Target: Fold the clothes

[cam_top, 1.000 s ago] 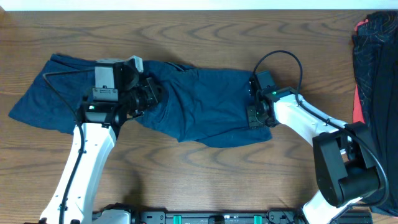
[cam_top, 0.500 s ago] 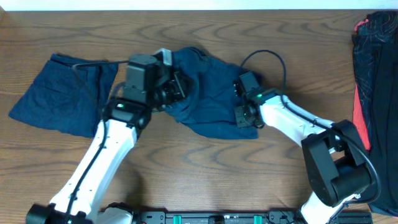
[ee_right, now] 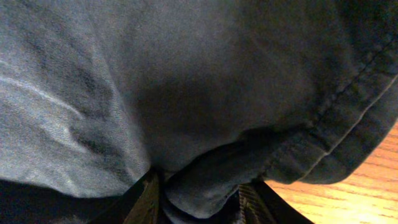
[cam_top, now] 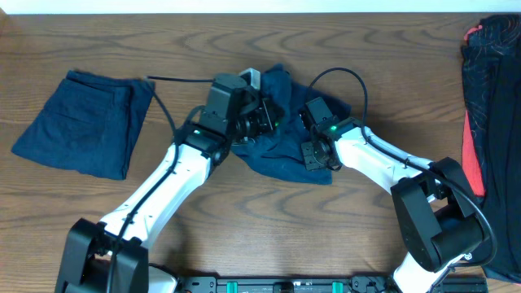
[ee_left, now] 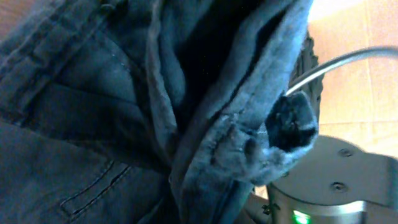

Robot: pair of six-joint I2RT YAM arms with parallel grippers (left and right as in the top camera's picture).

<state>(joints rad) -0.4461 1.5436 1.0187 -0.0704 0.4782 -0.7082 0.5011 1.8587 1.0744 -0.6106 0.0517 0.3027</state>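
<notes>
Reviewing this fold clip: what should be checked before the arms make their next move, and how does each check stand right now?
1. Right gripper holds the shorts: not ok, it rests open on the cloth.
2. Left gripper grip on the shorts: ok, it holds up a fold of them.
3. Shorts lying flat: not ok, they are bunched up between the two arms.
4. Second navy garment clear of the arms: ok, it lies apart at the left.
5. Dark garment at the right edge clear: ok.

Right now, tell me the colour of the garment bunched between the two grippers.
The bunched garment is dark navy blue, denim-like; left wrist view shows it best.
</notes>
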